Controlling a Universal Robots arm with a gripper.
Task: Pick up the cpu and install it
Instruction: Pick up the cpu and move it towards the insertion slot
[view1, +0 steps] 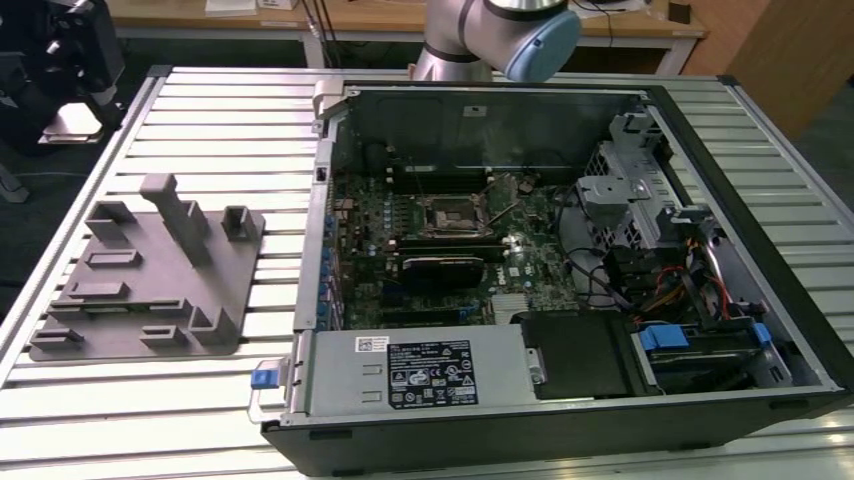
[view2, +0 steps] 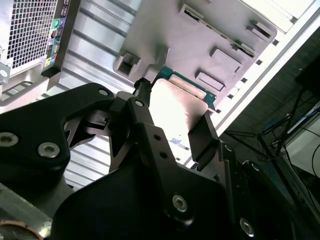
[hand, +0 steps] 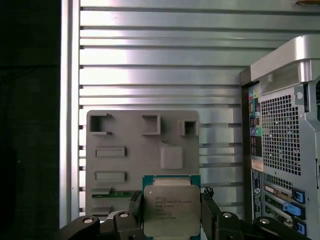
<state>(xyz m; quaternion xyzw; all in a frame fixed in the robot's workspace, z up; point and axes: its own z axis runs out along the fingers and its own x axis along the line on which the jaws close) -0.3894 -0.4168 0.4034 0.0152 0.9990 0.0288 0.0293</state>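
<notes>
The cpu (hand: 171, 209), a flat square chip with a silver metal top and a green border, sits between the two black fingers (hand: 209, 210) of my gripper (hand: 171, 206), which is shut on its opposite edges. In the second wrist view the cpu (view2: 177, 105) shows edge-on, pinched by the gripper (view2: 172, 117). It hangs well above the grey fixture block (hand: 140, 150), clear of it. The black-framed motherboard socket (view1: 451, 212) lies inside the opened computer case (view1: 561, 250). The arm (view1: 507, 30) stands behind the case.
The grey fixture (view1: 147, 280) with its raised posts lies on the ribbed metal table (view1: 200, 110) at the exterior view's left. Cables, a drive cage and a power supply (view1: 414, 372) crowd the case. The case's rear panel (hand: 280, 135) stands beside the fixture.
</notes>
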